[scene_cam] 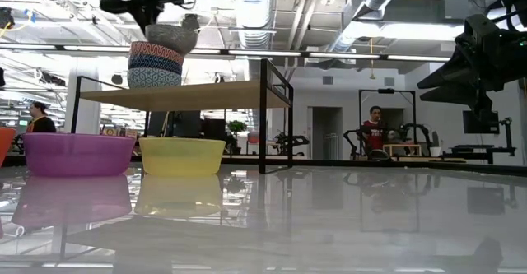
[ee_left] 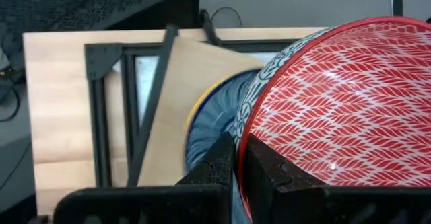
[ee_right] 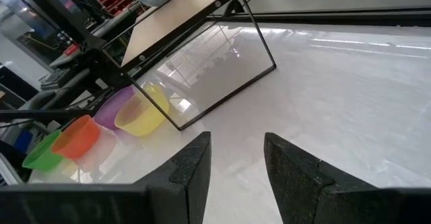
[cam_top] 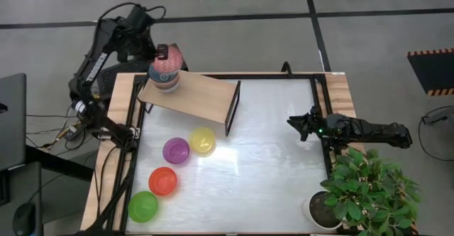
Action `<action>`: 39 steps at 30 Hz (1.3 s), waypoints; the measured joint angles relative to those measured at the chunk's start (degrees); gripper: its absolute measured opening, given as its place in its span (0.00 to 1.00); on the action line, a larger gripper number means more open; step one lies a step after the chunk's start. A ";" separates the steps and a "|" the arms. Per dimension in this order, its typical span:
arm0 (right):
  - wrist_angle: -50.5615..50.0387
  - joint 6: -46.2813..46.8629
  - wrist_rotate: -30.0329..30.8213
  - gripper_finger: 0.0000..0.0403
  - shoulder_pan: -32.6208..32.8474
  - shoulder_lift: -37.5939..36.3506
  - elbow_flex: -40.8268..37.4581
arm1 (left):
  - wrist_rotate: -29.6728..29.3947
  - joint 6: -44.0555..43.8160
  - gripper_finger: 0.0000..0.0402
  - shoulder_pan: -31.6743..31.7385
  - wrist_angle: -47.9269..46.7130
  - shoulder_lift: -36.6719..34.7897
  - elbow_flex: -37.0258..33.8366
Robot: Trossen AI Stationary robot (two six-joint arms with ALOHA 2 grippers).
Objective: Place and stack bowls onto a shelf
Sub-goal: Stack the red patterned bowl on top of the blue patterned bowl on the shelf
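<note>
Green bowl (cam_top: 142, 206) sat at the near left corner of the surface (cam_top: 262, 165). Red bowl (cam_top: 163, 181) lay just beyond it, then purple bowl (cam_top: 176, 151) and yellow bowl (cam_top: 202, 141) side by side, close to touching. All four upright, empty, on the surface itself, in front of the shelf.

Shelf (cam_top: 202, 96) stood at the far left of the surface, a light wooden board on a dark frame. Its left end carried a stack of patterned bowls (cam_top: 165, 75). In the low view the stack showed a blue-grey patterned bowl at the bottom, an orange-and-red banded one above it, and a grey bowl tilted on top.

Left gripper (cam_top: 162, 51) hung over the stack. In the left wrist view its jaws pinched the rim of the pink-red patterned bowl (ee_left: 337, 109), one finger inside, one outside. Beneath that bowl lay a blue-grey radial bowl (ee_left: 215, 120), with a sliver of yellow rim at its edge.

Right gripper (cam_top: 298, 125) hung above the right edge of the surface, well apart from the bowls, jaws spread and holding nothing. A potted plant (cam_top: 365, 193) stood at the near right corner.
</note>
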 joint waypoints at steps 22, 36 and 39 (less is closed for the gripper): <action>0.00 -0.51 0.01 0.41 0.00 0.00 0.00 | -0.74 -0.80 0.00 0.15 1.01 -8.04 -9.41; 0.00 -0.48 0.00 0.41 0.00 0.01 0.00 | 0.60 4.08 0.01 1.92 1.55 -5.17 -9.41; 0.02 -0.48 0.00 0.41 0.01 0.02 0.00 | 0.35 3.96 0.06 1.92 1.59 -5.17 -9.41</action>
